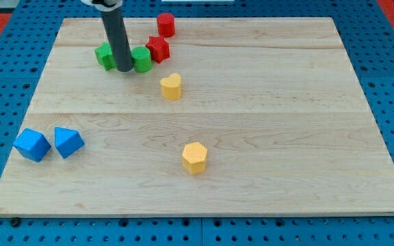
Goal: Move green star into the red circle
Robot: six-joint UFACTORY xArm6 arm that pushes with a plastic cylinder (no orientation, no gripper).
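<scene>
- The green star [104, 55] — ridged, partly hidden by the rod — lies near the board's [265, 137] top-left.
- It touches the tip [124, 69] at ten o'clock; the red circle [165, 25] sits at one o'clock.
- The bare rod grips nothing.

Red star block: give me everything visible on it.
The red star block is a small, matte, ridged-sided piece with a flat top, sitting upright on the wooden board near the view's top, left of centre. The green block touches its lower-left side. The red cylinder stands just above it, with a narrow gap. The yellow heart block lies below, apart. My tip is to its left, beyond the green block, not touching it.
</scene>
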